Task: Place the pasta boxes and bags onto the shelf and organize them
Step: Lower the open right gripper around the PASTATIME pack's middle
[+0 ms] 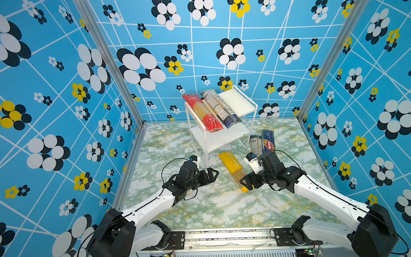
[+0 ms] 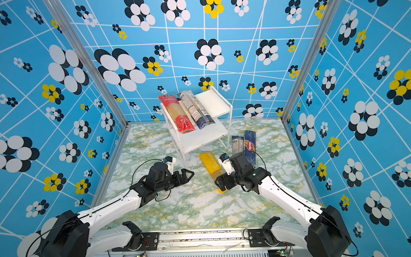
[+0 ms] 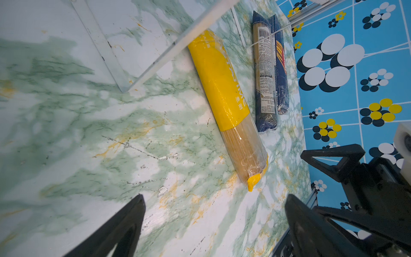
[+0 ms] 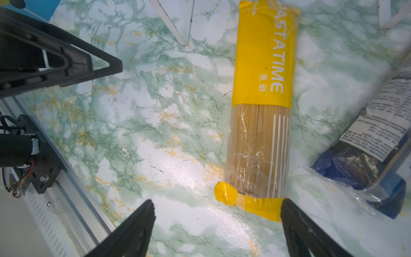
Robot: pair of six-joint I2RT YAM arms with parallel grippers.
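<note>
Yellow-sleeved clear plastic spaghetti pack is the pick target; right gripper spread at its end, needs straddling then closing

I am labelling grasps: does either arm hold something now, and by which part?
Nothing is held. The left gripper and right gripper both show open jaws; the yellow pack lies ungripped on the table.
</note>
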